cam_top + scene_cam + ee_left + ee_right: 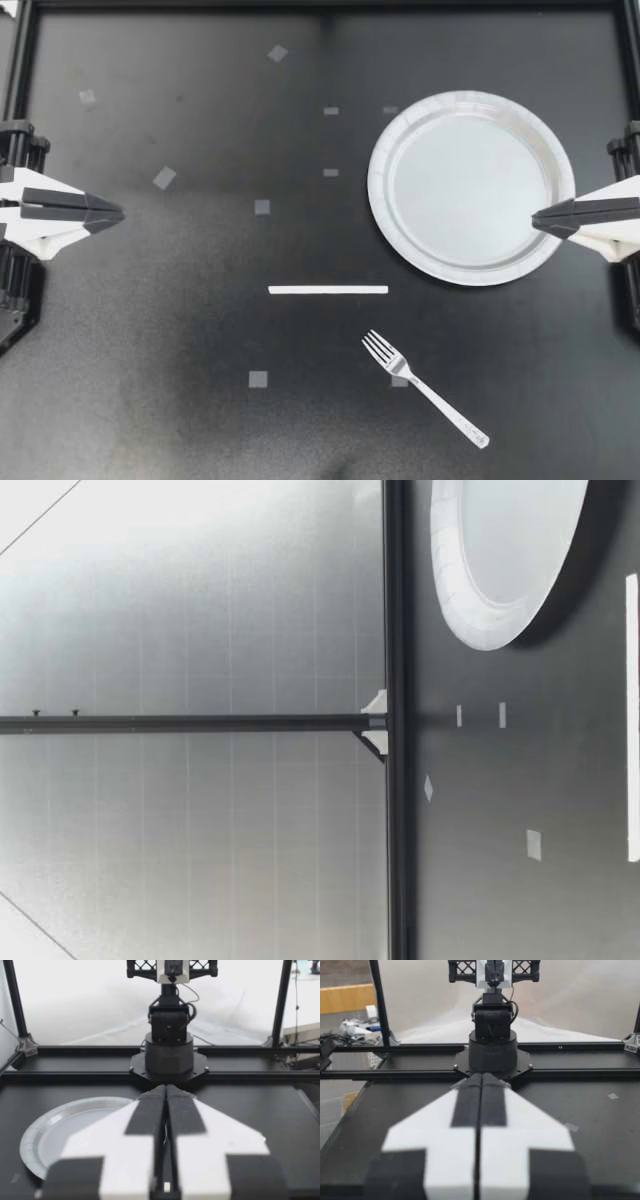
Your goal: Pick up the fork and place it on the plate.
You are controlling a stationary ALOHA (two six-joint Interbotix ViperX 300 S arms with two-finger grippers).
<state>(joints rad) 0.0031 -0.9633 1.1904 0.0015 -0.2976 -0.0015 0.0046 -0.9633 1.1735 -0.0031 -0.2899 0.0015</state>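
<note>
Fork [425, 389]: metal, lying flat on the black table [180, 330] on my right half. Its tines point toward the white strip [328, 290] and its handle angles away from it. It lies apart from the plate and well apart from both arms, and only the top view shows it.

Plate [470, 187]: pale, round, nothing on it, resting on the table's right half. The low view catches part of its rim [470, 600] beside the table's black frame rail [395, 800]. The left wrist view shows it on the table ahead of and to one side of the fingers.

Left end effector [120, 214]: at the table's left edge, fingers pressed together on nothing. Its wrist view confirms the closed tips, pointing at the opposite arm's base [169, 1055].

Right end effector [536, 218]: tips over the plate's outer rim, fingers together and holding nothing, which its wrist view shows plainly.

Tape squares [258, 379]: small and grey, scattered over the table. A few also appear in the low view.
</note>
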